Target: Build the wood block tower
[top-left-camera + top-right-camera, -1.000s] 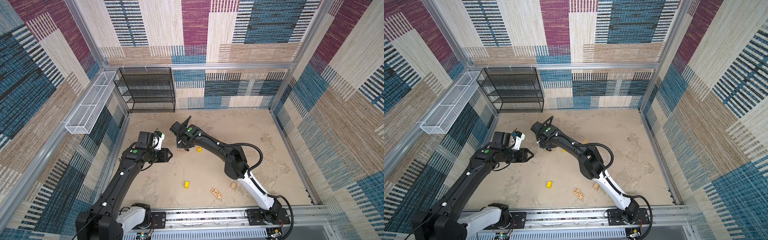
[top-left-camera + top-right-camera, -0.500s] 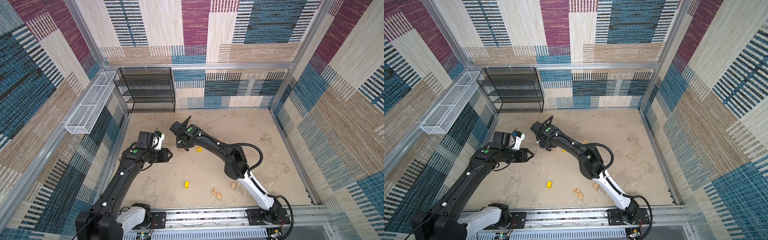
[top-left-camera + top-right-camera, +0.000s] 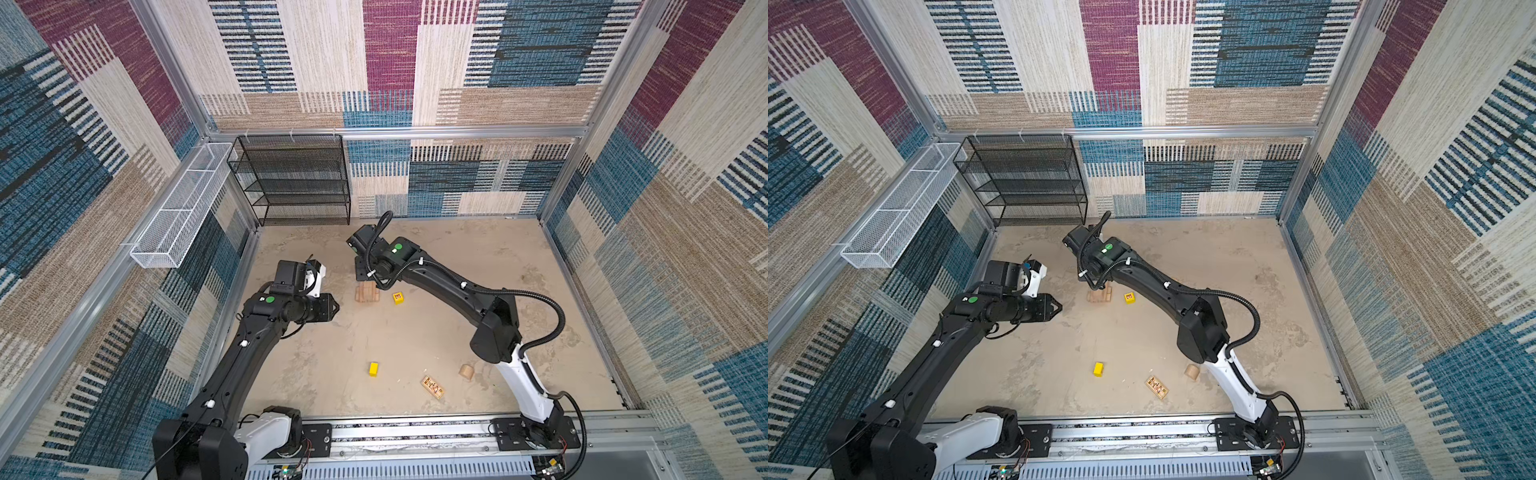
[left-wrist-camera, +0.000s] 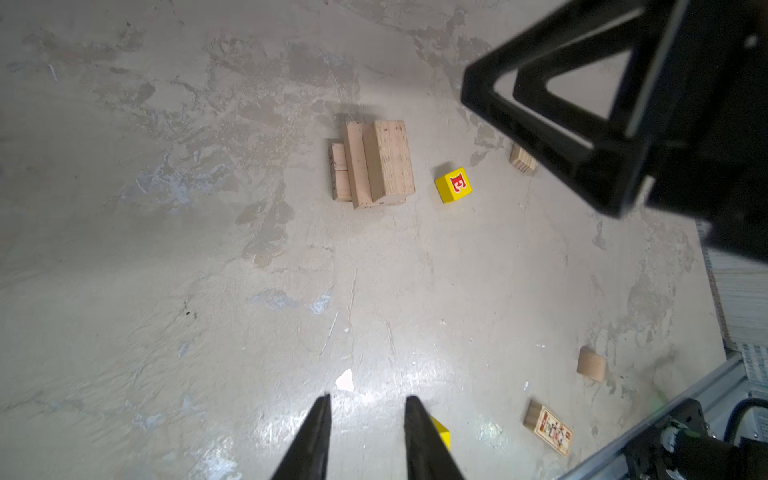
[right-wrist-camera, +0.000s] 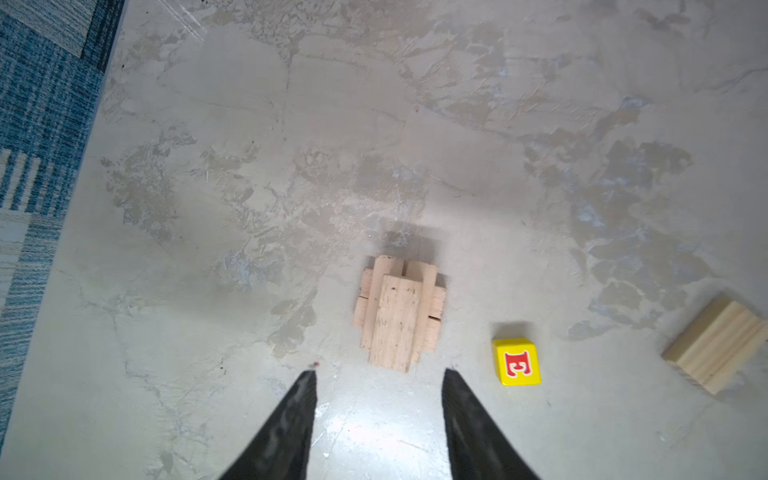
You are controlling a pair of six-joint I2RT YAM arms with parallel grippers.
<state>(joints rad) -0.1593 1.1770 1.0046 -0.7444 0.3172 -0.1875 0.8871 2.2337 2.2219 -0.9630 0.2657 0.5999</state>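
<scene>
Right gripper (image 5: pixel 379 372) hangs at the tower (image 5: pixel 395 316), jaws wide and empty, letter cube (image 5: pixel 516 361) just beside the tower; left wrist view adds what right wrist view misses: left gripper (image 4: pixel 368 399) narrowly parted, empty, patterned block (image 4: pixel 548 428) well apart from the tower.

Tower (image 3: pixel 367 294): low stack of plain tan oblongs, narrowing upward, centre of a top view; yellow cube (image 3: pixel 398 297), red-lettered, just right of it, not touching; plain yellow block (image 3: pixel 373 369), dark-patterned block (image 3: pixel 432 387) and rounded tan piece (image 3: pixel 466 372) lie scattered lower centre; loose tan block (image 5: pixel 712 349) lies flat beyond the cube.
</scene>
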